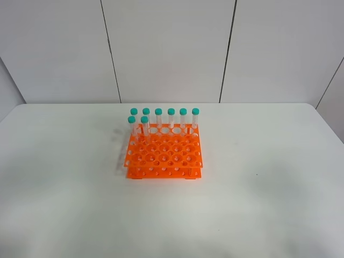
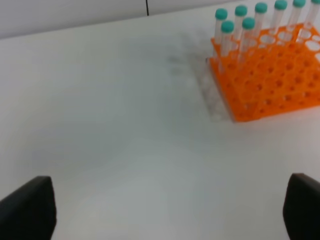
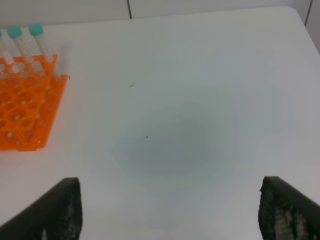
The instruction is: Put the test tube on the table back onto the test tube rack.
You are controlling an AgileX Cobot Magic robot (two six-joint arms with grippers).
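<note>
The orange test tube rack (image 1: 164, 156) stands on the white table (image 1: 258, 177), just back of its middle. Several clear test tubes with teal caps (image 1: 171, 118) stand upright in its far rows; two of them (image 1: 144, 124) stand one row nearer at the left end. No test tube lying on the table shows in any view. Neither arm appears in the exterior view. My left gripper (image 2: 170, 210) is open and empty over bare table left of the rack (image 2: 270, 75). My right gripper (image 3: 170, 207) is open and empty to the right of the rack (image 3: 25, 110).
Grey wall panels (image 1: 166, 48) rise behind the table's far edge. The table's rounded far right corner (image 3: 295, 12) shows in the right wrist view. A faint shadow (image 3: 165, 145) lies on the tabletop there.
</note>
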